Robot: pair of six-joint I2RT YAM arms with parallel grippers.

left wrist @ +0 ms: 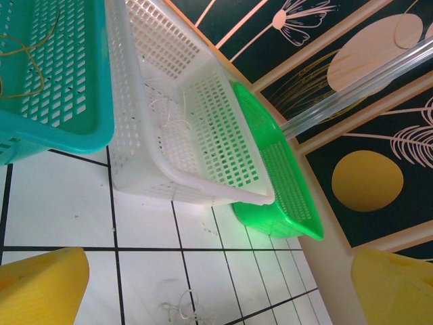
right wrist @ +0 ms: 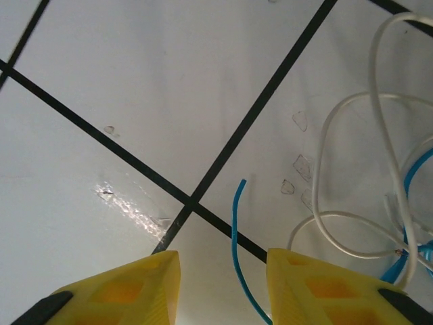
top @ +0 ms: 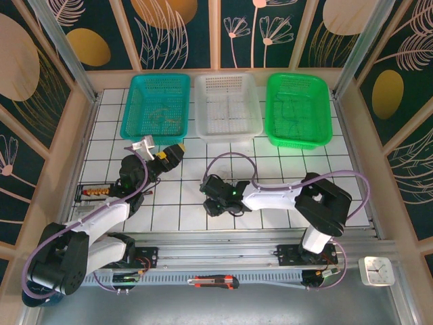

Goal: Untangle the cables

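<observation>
Yellow fingers (right wrist: 122,294) of the right gripper (right wrist: 223,291) stand spread, the blue cable (right wrist: 234,230) end lying between them on the counter (right wrist: 135,81); whitish cable (right wrist: 374,74) loops just beside, open tile opposite. Left gripper (left wrist: 216,298) gapes wide, near the white basket (left wrist: 203,183) rim.

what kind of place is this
Probably a robot lab work cell: a left arm and right arm bolted at a gridded table, enclosed by patterned panels, with a teal basket, white basket and green basket.

Yellow fingers (right wrist: 115,291); blue cable (right wrist: 234,230), whitish cable (right wrist: 374,68); teal basket (top: 133,101), white basket (top: 229,135), green basket (top: 298,143); white black-gridded table (top: 270,162).
</observation>
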